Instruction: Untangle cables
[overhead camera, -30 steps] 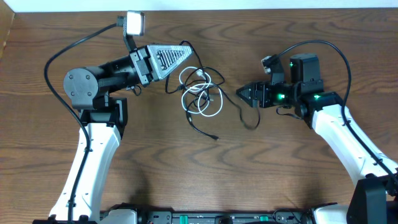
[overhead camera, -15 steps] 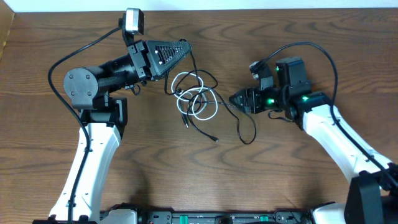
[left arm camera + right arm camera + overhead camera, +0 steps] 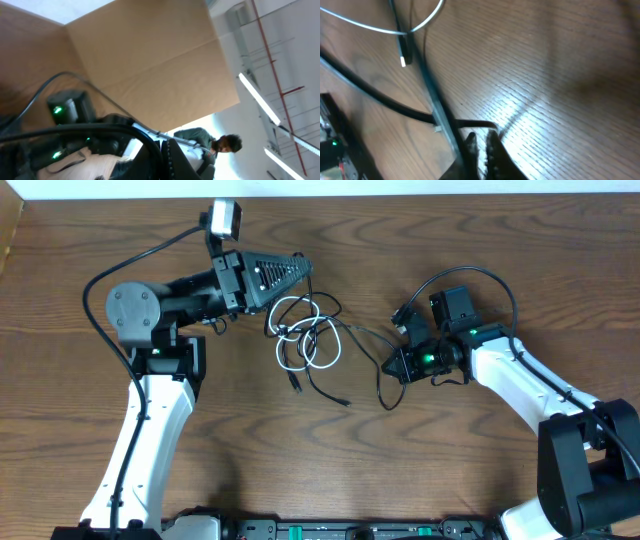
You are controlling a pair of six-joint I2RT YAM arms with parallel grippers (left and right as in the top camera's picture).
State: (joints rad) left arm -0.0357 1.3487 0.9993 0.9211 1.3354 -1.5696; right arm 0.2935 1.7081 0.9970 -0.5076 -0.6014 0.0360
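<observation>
Work surface: dark brown wood-grain table (image 3: 300, 480), with glare on the grain in the right wrist view. Far edge: white strip (image 3: 400, 187). Far-left corner: tan panel (image 3: 8, 230), partly cut off.

Left wrist view looks off the table. It shows a large cardboard sheet (image 3: 150, 65), with a dark-haired person (image 3: 210, 142) in a grey-green top below its right edge. Upper right: ceiling light strips (image 3: 257, 97) and red pipes (image 3: 270, 55).
</observation>
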